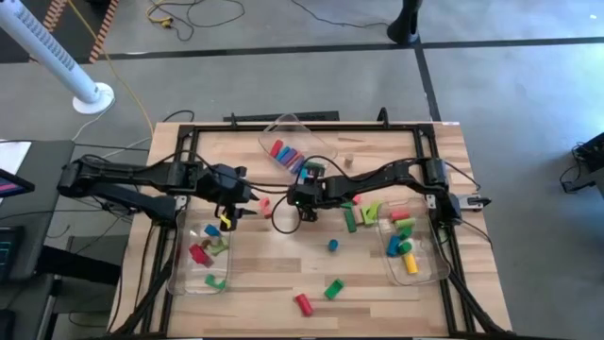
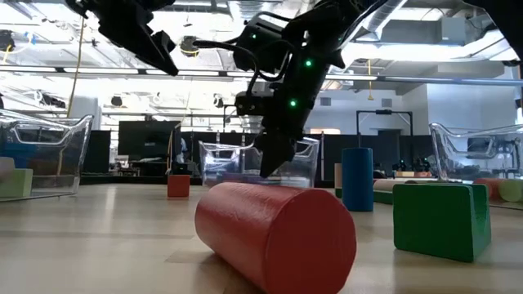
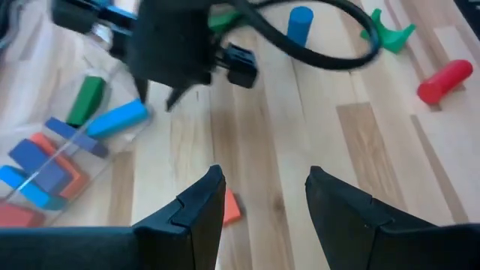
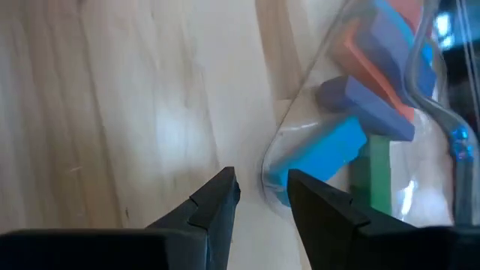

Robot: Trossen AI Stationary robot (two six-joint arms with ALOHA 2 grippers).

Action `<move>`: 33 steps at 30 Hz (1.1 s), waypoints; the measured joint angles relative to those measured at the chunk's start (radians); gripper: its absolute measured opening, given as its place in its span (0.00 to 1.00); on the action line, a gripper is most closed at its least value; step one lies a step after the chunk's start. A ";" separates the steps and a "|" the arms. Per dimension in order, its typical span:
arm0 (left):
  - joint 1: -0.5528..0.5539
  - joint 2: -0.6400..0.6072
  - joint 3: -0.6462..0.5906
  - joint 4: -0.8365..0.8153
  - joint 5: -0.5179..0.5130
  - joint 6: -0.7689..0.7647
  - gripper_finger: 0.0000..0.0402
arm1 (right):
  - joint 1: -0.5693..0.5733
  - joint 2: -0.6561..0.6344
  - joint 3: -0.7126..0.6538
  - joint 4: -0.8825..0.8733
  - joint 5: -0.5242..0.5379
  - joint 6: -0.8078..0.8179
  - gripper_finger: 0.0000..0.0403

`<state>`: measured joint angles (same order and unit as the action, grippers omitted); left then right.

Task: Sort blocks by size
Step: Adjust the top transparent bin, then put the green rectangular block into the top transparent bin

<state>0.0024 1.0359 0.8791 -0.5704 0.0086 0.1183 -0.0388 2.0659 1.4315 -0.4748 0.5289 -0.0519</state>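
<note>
My right gripper is partly closed, low over the table, holding the near corner of the far clear bin, which holds red, blue and green blocks. My left gripper is open and empty, higher up to the left. A small orange-red block lies flat on the wood just under the left gripper's fingers. Loose blocks lie on the table: a blue cylinder, a green block, a red cylinder on its side, and green pieces.
A clear bin at the near left holds red, green and blue blocks. Another clear bin at the near right holds red, green, blue and yellow ones. A tan block lies at the far side. Black frame rails border the table.
</note>
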 joint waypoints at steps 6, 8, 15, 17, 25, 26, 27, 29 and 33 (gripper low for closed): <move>-0.029 0.000 0.000 -0.057 -0.037 -0.030 0.44 | -0.050 0.000 0.001 -0.007 0.047 0.046 0.42; -0.035 0.000 0.000 -0.072 -0.041 -0.043 0.44 | -0.068 0.000 0.001 -0.030 0.068 0.072 0.42; -0.049 0.000 0.000 -0.095 -0.058 -0.064 0.44 | -0.088 0.000 0.001 -0.063 0.058 0.113 0.42; -0.049 0.000 0.000 -0.104 -0.074 -0.074 0.44 | -0.087 0.000 0.001 -0.064 0.057 0.113 0.42; -0.049 0.000 -0.053 -0.098 -0.092 -0.104 0.44 | 0.005 -0.009 0.001 -0.108 0.051 0.128 0.42; -0.049 0.000 -0.075 -0.092 -0.092 -0.102 0.44 | 0.023 -0.013 0.001 -0.111 0.051 0.132 0.42; -0.049 0.000 -0.096 -0.090 -0.092 -0.100 0.44 | 0.043 -0.022 0.001 -0.120 0.051 0.135 0.42; -0.049 0.000 -0.139 -0.070 -0.090 -0.103 0.44 | 0.083 -0.046 0.001 -0.146 0.051 0.153 0.42; -0.055 0.000 -0.183 -0.035 -0.058 -0.131 0.44 | 0.169 -0.114 0.001 -0.201 0.051 0.207 0.42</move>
<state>-0.0523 1.0361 0.6964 -0.6049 -0.0490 -0.0126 0.1301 1.9517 1.4326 -0.6762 0.5797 0.1554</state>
